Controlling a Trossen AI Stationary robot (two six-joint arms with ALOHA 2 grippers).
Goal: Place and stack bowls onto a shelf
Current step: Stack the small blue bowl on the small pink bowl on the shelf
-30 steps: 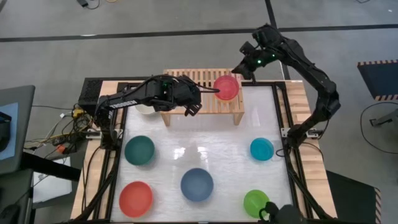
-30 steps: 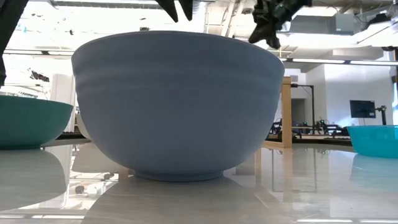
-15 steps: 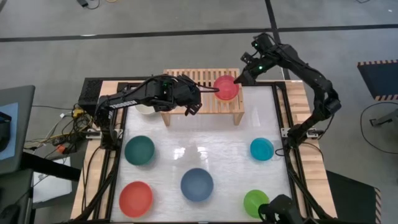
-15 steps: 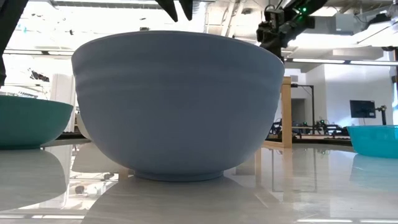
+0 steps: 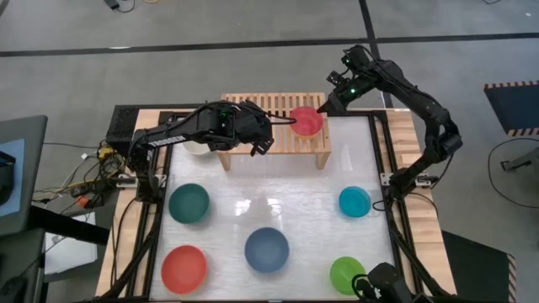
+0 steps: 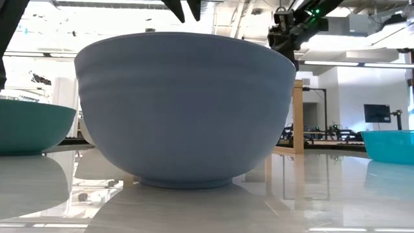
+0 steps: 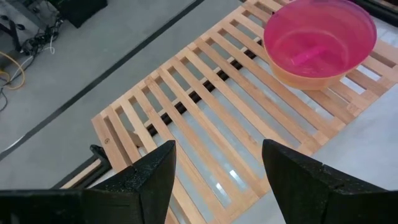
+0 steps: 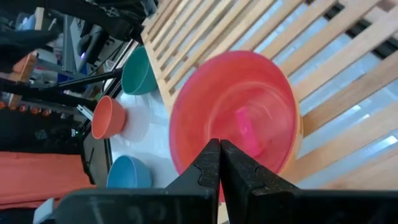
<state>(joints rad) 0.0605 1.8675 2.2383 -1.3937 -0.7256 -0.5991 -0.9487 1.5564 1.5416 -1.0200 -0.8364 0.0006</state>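
White tabletop (image 5: 278,198), grey floor around. Far side: shelf (image 5: 253,108) carrying pink bowl (image 5: 306,119) at its right end, yellow underneath, presumably stacked. Right end effector (image 5: 329,102) clenched, empty, just beside it. Left end effector (image 7: 217,163) spread, over bare slats.

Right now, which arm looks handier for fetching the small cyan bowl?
Probably the right. The cyan bowl sits on the table's right side, near that arm's base. The right gripper is shut and empty; the open left gripper hovers over the slatted wooden shelf.
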